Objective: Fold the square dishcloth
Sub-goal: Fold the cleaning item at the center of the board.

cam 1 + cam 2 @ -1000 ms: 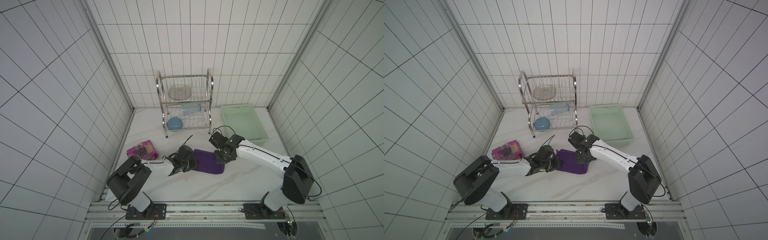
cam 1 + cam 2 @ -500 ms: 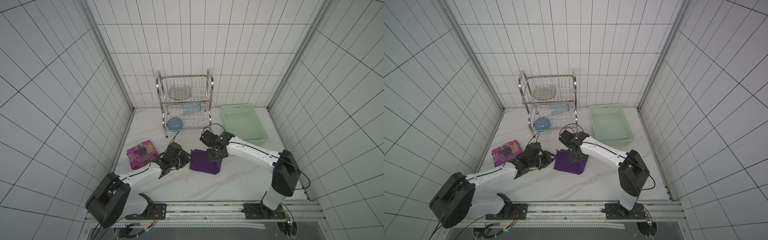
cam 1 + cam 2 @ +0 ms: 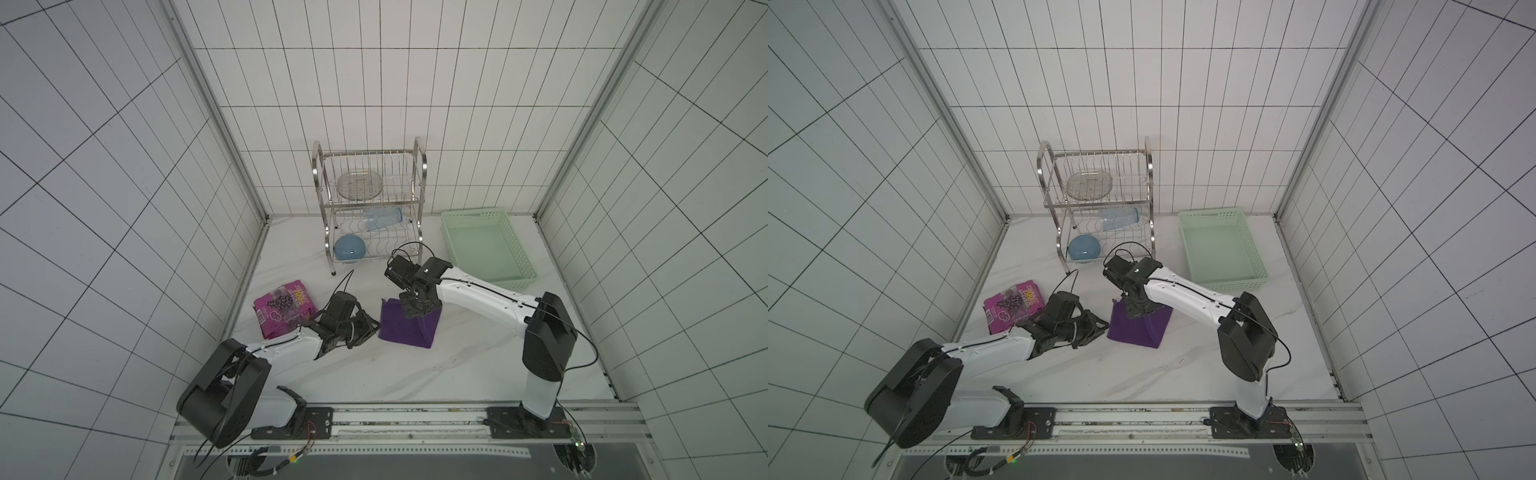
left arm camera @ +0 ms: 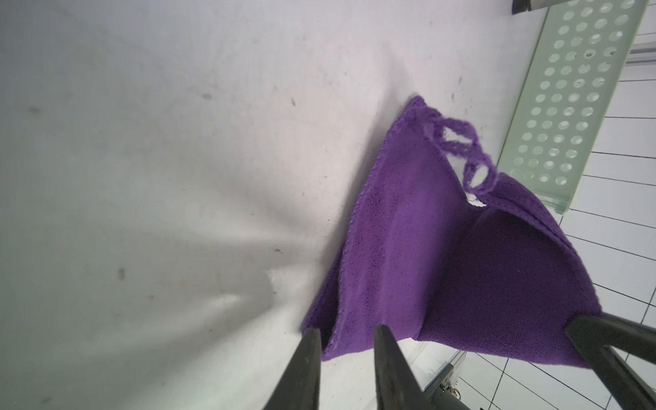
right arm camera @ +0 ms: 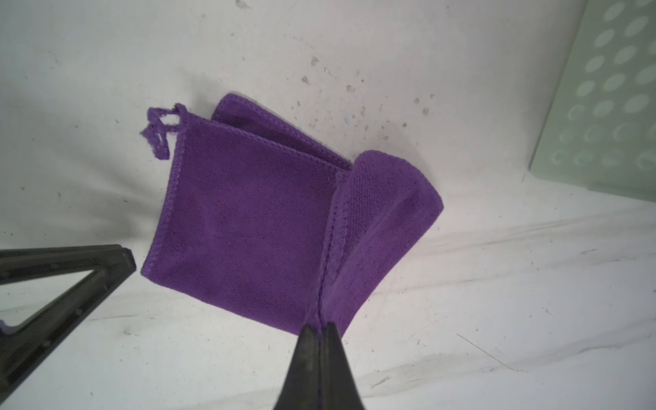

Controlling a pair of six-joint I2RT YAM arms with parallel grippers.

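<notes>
The dishcloth (image 3: 405,328) lies near the middle of the worktop (image 3: 415,374), between the rack (image 3: 370,208) and the front edge. It is doubled over, with its loop (image 5: 161,129) at the corner towards the rack. One side is raised off the surface as a curled flap, and the rest lies flat.

The right gripper (image 5: 321,330) has its fingers pressed together on the hem of that flap and holds it up. The left gripper (image 4: 346,337) sits low at the cloth's left edge with its fingers slightly apart and nothing between them. It seems just short of the cloth, though contact cannot be ruled out.

A packet (image 3: 284,311) lies by the left edge. A basket (image 3: 515,249) stands in the far right corner.
</notes>
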